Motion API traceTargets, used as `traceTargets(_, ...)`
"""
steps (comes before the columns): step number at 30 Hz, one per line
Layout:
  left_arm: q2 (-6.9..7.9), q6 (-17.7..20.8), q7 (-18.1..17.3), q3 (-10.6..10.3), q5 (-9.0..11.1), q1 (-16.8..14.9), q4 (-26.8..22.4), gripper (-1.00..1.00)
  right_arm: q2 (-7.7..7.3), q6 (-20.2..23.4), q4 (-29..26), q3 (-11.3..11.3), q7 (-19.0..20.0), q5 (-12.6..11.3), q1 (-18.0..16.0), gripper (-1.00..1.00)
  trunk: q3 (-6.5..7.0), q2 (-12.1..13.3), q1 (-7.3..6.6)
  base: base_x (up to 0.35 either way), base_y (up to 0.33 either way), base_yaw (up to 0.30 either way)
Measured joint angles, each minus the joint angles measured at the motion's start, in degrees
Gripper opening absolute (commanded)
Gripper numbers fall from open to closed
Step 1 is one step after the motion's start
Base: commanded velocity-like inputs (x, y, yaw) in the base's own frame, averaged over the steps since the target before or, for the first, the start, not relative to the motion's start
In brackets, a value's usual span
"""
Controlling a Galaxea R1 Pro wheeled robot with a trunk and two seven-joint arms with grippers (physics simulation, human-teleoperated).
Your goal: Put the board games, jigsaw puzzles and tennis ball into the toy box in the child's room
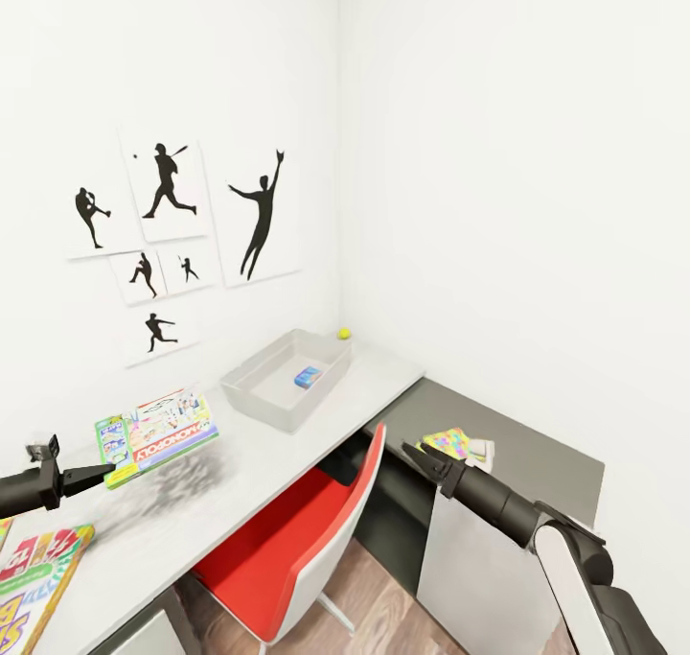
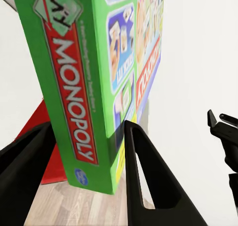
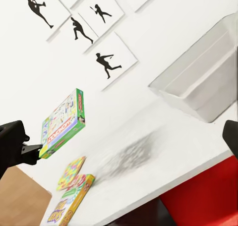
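While the left gripper (image 1: 103,473) pinches the corner of the green-edged Monopoly board game (image 1: 158,432), its two dark fingers (image 2: 144,176) pressed against either face of the box, the game hangs in the air above the pale grey table (image 1: 287,444), clear of the top and casting a smudged shadow on it. Further along the table, toward the corner of the white-walled room, stands the toy box (image 1: 251,389), with a small blue thing (image 1: 308,377) lying inside; the yellow-green tennis ball (image 1: 343,333) sits just beyond the box's far end, near the wall. At the near end of the table another board game (image 1: 34,578) lies flat, and the right wrist view shows a jigsaw puzzle (image 3: 71,172) beside it. On the dark grey cabinet top a second jigsaw puzzle (image 1: 448,441) rests near the right gripper (image 1: 419,455), whose fingers point out empty and stand wide apart. A red chair (image 1: 297,540) is tucked under the table
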Motion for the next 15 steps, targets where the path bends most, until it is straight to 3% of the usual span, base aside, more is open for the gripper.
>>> traceTargets(6,-0.02,-0.1,0.0,0.1,0.0,0.0,0.0,-1.0,0.07,0.0,-0.1,0.0,0.0,0.0,0.0,1.0,0.19,0.0,0.01,0.172,-0.161,0.242)
traceTargets(15,-0.02,-0.1,0.0,0.0,0.0,0.0,0.0,-1.0,0.21,0.0,-0.1,0.0,0.1,1.1,0.0,1.0,0.53,0.0,0.01,0.057,-0.034,0.265)
